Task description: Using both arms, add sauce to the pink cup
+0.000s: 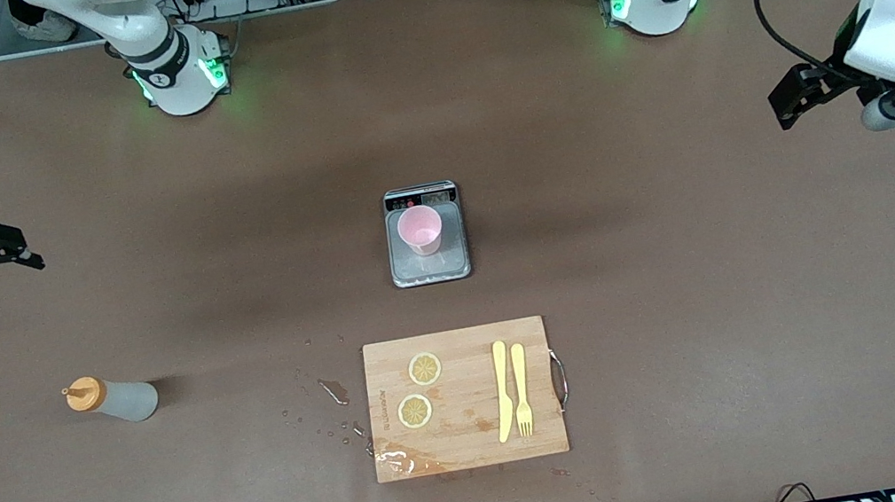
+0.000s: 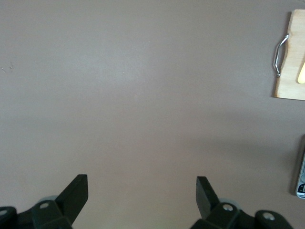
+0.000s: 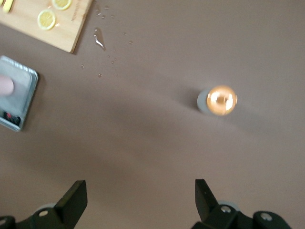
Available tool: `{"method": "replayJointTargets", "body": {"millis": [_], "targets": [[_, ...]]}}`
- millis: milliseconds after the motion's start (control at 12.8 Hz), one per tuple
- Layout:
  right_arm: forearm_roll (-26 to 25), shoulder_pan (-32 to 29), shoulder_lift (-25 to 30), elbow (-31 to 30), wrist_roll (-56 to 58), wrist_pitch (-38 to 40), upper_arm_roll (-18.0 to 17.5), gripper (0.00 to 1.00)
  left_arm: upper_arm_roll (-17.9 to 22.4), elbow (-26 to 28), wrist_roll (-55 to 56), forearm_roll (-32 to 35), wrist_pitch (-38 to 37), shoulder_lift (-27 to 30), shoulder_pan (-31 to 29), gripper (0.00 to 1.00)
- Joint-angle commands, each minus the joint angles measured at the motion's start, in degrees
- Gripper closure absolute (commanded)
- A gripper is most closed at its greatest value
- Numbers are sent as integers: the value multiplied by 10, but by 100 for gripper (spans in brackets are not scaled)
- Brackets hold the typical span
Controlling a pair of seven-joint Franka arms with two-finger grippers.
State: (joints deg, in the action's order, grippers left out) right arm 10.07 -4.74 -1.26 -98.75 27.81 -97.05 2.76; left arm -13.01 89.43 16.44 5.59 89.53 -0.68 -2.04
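Both my jaws open over bare surface at the ends, left gripper (image 1: 789, 109) and right gripper (image 1: 9, 258); bottle (image 1: 116, 399) looks light, squeezable, slick, so grab mid-body; cup (image 1: 420, 229) sits light on scale (image 1: 430, 263).

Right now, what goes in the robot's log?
pink plastic cup on scale | orange-capped sauce bottle upright, apart | left tool, right tool open

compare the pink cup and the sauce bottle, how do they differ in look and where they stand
The pink cup is pink and open-topped; the sauce bottle is pale grey with an orange nozzle cap. The cup stands on the scale mid-table; the bottle stands on the bare table toward the right arm's end, nearer the front camera. Both are upright and held by neither open gripper, left or right.
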Motion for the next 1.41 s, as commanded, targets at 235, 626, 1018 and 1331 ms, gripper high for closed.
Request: {"method": "replayJointTargets", "body": {"millis": [235, 626, 1018, 1331], "targets": [[-76, 33, 43, 47, -266, 90, -8, 0, 4, -5, -40, 7, -8, 10, -13, 0], [-96, 30, 48, 67, -256, 94, 8, 0, 30, -11, -42, -49, -32, 16, -9, 0], [-98, 26, 47, 102, -253, 122, 6, 0, 40, -12, -41, -58, -39, 16, -9, 0], [-97, 28, 53, 103, -254, 153, 4, 0, 36, -26, -41, -51, -39, 9, -13, 0]]}}
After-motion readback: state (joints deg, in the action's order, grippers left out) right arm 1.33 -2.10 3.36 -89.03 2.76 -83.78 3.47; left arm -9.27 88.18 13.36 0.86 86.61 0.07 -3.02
